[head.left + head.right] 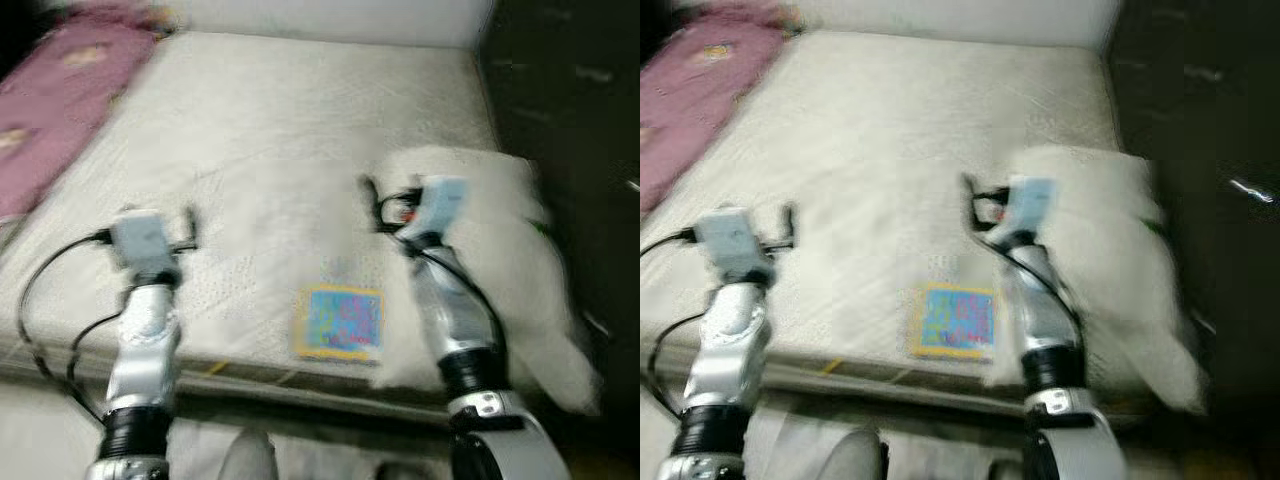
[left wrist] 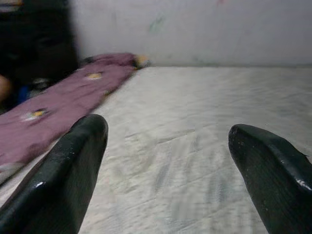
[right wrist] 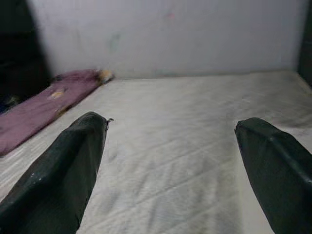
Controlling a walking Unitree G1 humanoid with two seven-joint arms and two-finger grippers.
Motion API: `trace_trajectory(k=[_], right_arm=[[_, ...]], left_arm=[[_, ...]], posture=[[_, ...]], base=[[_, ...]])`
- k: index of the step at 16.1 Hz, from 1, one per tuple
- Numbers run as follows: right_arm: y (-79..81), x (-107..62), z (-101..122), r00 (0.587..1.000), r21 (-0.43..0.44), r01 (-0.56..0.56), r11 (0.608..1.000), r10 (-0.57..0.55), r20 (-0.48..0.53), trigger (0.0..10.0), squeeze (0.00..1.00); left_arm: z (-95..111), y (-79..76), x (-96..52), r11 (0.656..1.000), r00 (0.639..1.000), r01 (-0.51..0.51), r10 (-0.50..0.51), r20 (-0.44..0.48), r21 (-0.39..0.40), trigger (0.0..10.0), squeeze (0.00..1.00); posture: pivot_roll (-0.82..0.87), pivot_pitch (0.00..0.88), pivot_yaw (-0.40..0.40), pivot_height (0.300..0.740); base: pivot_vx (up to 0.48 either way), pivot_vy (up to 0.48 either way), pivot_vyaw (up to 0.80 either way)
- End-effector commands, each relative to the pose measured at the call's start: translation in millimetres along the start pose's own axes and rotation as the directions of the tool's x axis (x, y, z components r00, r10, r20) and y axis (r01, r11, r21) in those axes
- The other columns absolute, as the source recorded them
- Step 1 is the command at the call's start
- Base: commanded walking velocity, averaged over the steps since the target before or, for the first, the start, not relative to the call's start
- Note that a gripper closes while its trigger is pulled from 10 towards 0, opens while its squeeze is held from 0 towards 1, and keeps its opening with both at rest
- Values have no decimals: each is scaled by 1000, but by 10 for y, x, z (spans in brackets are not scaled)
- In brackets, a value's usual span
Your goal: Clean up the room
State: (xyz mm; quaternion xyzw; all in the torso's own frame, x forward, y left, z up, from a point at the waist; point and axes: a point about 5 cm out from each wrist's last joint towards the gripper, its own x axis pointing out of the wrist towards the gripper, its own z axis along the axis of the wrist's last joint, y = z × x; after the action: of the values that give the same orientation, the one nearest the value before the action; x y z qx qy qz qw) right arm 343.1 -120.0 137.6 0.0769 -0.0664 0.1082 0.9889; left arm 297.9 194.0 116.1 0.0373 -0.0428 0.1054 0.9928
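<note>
The fluffy white pillow point(image 1: 500, 270) is seen just beside the empty, spread right gripper point(image 3: 170, 161), well apart from the likewise spread left gripper point(image 2: 165, 170).

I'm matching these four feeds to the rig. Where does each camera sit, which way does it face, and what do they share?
Left eye, head: looks down at mattress, pillow, both arms.
Right eye, head: same scene, beside it; label near the mattress edge.
Left wrist: along the open left claw over the mattress toward purple blanket and wall.
Right wrist: along the open right claw, same direction.
Shared: mattress and blanket.
</note>
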Motion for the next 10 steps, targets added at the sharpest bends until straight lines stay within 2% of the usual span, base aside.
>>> trace_trajectory(k=[1, 10], right_arm=[[-182, -60, -6, 998, -12, 68, 998, -68, 3, 10000, 0], [-177, -41, -7, 997, -27, 78, 997, -78, -1, 10000, 0]], left_arm=[[26, -169, -3, 998, 998, 57, -57, 11, -15, 10000, 0], [2, -236, 7, 995, 997, 77, -77, 0, -62, 10000, 0]], posture=[[-51, 0, 24, 740], [-52, 0, 19, 740]], base=[[0, 0, 0], [0, 0, 0]])
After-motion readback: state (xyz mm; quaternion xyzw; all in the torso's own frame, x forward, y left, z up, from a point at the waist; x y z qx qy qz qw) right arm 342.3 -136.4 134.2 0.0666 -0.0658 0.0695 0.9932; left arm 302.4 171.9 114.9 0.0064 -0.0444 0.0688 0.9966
